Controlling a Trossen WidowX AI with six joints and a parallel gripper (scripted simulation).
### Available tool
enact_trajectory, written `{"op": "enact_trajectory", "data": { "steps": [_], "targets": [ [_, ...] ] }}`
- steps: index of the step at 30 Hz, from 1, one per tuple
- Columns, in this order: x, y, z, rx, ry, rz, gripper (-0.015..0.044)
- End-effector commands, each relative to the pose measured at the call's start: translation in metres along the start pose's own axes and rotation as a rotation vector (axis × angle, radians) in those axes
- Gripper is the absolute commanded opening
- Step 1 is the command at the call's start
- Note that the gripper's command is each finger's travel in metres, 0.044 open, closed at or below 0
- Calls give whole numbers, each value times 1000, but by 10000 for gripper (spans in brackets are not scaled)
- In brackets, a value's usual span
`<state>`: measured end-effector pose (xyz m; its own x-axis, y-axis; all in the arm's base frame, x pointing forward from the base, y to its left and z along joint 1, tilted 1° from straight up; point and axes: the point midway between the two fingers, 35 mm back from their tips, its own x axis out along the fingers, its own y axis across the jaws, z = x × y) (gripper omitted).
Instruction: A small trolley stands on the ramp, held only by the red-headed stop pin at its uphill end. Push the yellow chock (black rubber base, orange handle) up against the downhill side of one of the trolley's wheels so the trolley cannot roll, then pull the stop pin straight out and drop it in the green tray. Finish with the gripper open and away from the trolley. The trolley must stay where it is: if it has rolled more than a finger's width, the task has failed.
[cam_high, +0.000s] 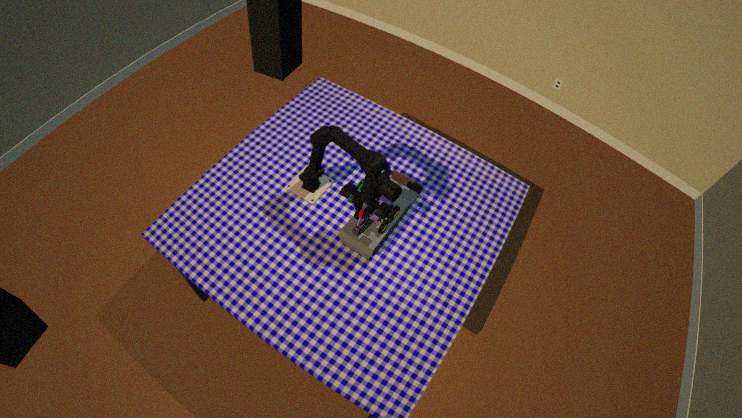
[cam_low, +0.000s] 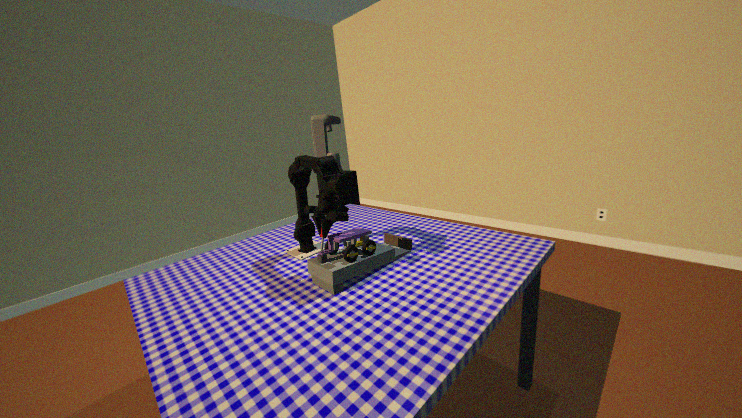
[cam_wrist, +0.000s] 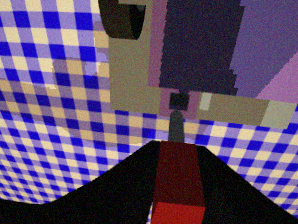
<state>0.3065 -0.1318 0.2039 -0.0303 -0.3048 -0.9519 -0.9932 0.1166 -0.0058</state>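
Note:
My gripper (cam_high: 360, 210) (cam_low: 321, 228) (cam_wrist: 176, 152) is shut on the red head of the stop pin (cam_high: 360, 213) (cam_low: 321, 233) (cam_wrist: 178, 175). In the wrist view the pin's grey shaft shows down to its rounded tip, and the dark hole in the purple bracket (cam_wrist: 165, 106) shows open beyond it. The purple trolley (cam_low: 348, 236) (cam_wrist: 210, 40) stands on the grey ramp (cam_high: 358, 245) (cam_low: 363, 270) (cam_wrist: 127, 82), its wheels on the top. A small yellow patch shows between the near wheels; I cannot tell whether it is the chock. The green tray (cam_high: 361, 184) is mostly hidden behind the arm.
A brown and black block (cam_high: 403, 180) (cam_low: 397, 240) stands at the ramp's far, low end. The arm's pale base plate (cam_high: 311, 196) (cam_low: 297, 253) lies beside the ramp on the checked cloth (cam_high: 290, 290) (cam_low: 290, 353).

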Motion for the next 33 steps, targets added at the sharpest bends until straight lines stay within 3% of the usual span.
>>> {"op": "enact_trajectory", "data": {
  "steps": [1, 18, 33],
  "targets": [
    [-1, 0, -4, 4, 5, -3, 0],
    [1, 1, -32, 4, 7, -3, 0],
    [5, 48, -31, 2, 7, 1, 0]
  ]
}}
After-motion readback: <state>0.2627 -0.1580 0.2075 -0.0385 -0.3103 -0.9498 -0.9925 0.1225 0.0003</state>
